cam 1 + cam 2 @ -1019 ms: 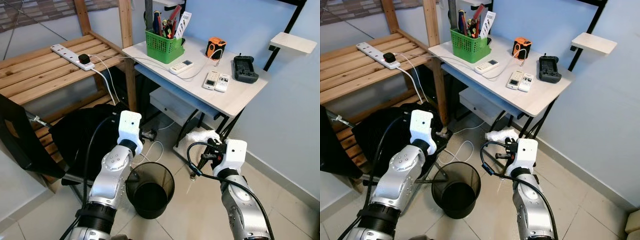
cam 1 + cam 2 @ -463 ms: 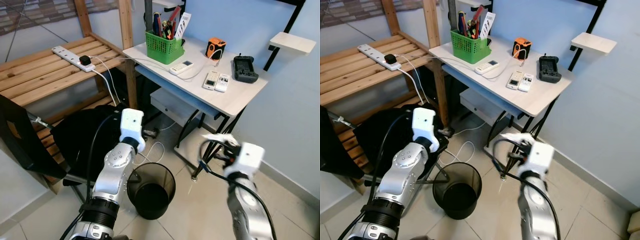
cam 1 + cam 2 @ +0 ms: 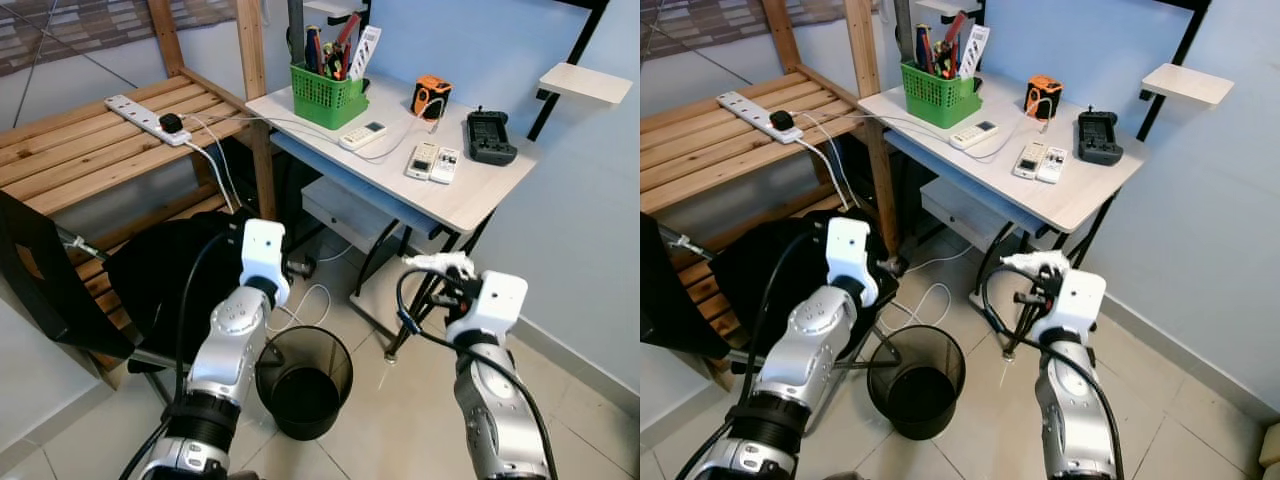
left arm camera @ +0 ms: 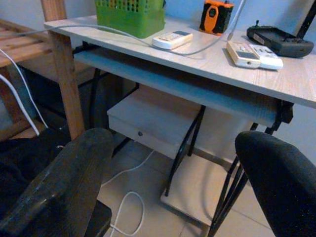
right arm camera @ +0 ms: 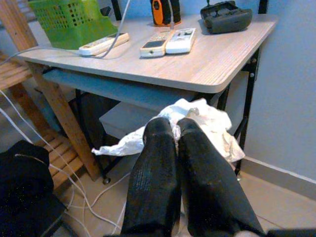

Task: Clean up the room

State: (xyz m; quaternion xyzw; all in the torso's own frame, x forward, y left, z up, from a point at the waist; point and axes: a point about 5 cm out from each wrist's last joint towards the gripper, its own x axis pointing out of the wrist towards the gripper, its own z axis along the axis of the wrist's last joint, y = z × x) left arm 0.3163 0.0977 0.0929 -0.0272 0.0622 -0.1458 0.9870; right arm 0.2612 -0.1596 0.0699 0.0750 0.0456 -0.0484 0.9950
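The right end effector (image 5: pixel 170 136) is clamped on a crumpled white paper wad (image 5: pixel 207 123), held in the air in front of the light wooden counter (image 3: pixel 470 195) and beside its black metal legs. The left end effector (image 4: pixel 173 163), its two black fingers (image 4: pixel 64 182) spread wide with nothing between them, hovers above the round black mesh wastebasket (image 3: pixel 303 380) standing on the tiled floor (image 3: pixel 400 420) between the two arms.

Home study corner: small bench (image 3: pixel 470 200) bearing remote controls (image 3: pixel 433 162) and a green tool basket (image 3: pixel 328 95), wooden shelf (image 3: pixel 80 150) with power strip (image 3: pixel 145 111), tiled floor (image 3: pixel 400 420).
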